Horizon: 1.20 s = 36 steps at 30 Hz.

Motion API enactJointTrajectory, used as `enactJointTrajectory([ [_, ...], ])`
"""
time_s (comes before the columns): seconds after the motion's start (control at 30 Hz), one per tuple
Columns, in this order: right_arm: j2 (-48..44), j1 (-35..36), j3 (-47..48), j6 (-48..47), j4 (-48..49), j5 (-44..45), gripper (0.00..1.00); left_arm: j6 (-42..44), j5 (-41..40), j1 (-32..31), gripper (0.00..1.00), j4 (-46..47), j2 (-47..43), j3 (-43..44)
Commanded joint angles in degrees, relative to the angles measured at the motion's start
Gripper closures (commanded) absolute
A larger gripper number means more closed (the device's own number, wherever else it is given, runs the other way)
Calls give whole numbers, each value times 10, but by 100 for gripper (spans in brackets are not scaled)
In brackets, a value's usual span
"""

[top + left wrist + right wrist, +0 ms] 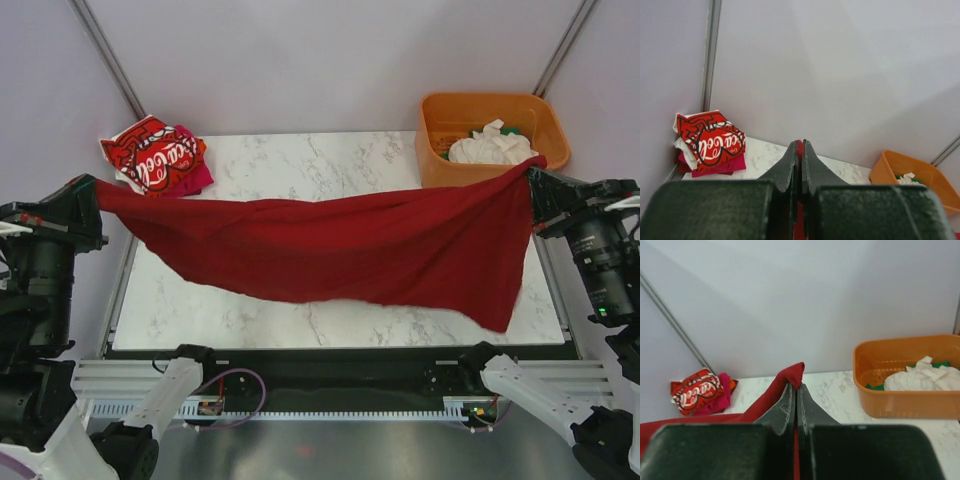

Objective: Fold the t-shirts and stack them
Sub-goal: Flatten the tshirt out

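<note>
A dark red tee (330,245) is stretched wide across a white marble tabletop (300,160), held up by its two ends between the two arms. The left fingers (787,165) are closed tight, with only a thin strip of the red cloth (799,146) showing in the slit between them, at the tabletop's left edge. The right fingers (784,407) are closed the same way on the other end, beside the right edge, and a small fold of the tee (790,372) pokes up past their tips. Between the two grips the cloth sags in a long curve, and one loose corner hangs lowest near the front right; whether it touches the tabletop cannot be told. In the far left corner lies a folded bright red tee (152,155) with white lettering, resting on a folded magenta tee (195,180). In the far right corner stands an orange tub (440,150) holding a crumpled white tee (490,148) with a bit of green cloth (940,365) beside it.
</note>
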Motion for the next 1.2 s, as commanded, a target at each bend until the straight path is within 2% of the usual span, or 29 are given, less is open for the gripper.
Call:
enactJointTrajectory([
  [0.0, 45, 1, -10, -19, -31, 44, 100, 39, 21, 1, 98, 7, 67, 35],
  [0.17, 160, 1, 46, -50, -26, 114, 100, 46, 41, 2, 98, -8, 180, 132],
  [0.3, 233, -6, 25, -55, 11, 135, 100, 60, 36, 2, 98, -8, 300, 165],
  [0.37, 281, -58, 11, -42, 40, 98, 100, 55, 58, 13, 98, 0, 389, 185],
  [0.4, 300, -89, 10, -31, 49, 34, 100, 49, 72, 22, 98, 3, 428, 200],
  [0.43, 340, -153, 7, 0, 75, -13, 100, 34, 81, 40, 98, 6, 496, 242],
  [0.47, 362, -180, 0, 7, 92, -55, 93, 27, 94, 50, 98, 13, 538, 264],
  [0.5, 421, -206, 12, 14, 71, -96, 3, 25, 129, 65, 70, 16, 611, 310],
  [0.53, 457, -213, 42, 18, 33, -106, 2, 24, 129, 67, 23, 17, 612, 310],
  [0.57, 487, -215, 79, 25, -7, -108, 2, 16, 171, 67, 0, 16, 652, 303],
  [0.6, 504, -216, 117, 30, -32, -107, 2, 7, 175, 67, 0, -26, 665, 304],
  [0.63, 484, -215, 98, 34, -10, -124, 2, -16, 168, 67, 0, -42, 671, 302],
  [0.67, 457, -215, 17, 36, 22, -139, 2, -25, 160, 67, 0, -43, 645, 243],
  [0.7, 427, -215, -28, 37, 57, -146, 2, -32, 155, 67, 0, -31, 619, 198],
  [0.73, 387, -215, -59, 36, 88, -150, 2, -35, 153, 67, 0, 1, 594, 112],
  [0.83, 379, -215, -71, 24, 40, -155, 2, -40, 147, 67, 0, 10, 512, 9],
  [0.9, 367, -214, -92, 36, 34, -194, 2, -49, 143, 67, 0, 10, 446, -42],
  [0.97, 337, -206, -139, 51, 44, -214, 2, -70, 153, 65, 0, 14, 400, -128],
  [1.0, 327, -202, -155, 63, 47, -218, 2, -81, 153, 53, 0, 16, 352, -161],
  [1.03, 310, -198, -185, 68, 47, -214, 2, -105, 156, 41, 1, 20, 327, -233],
  [1.17, 292, -196, -259, 83, 49, -193, 2, -168, 131, -37, 1, 42, 218, -387],
])
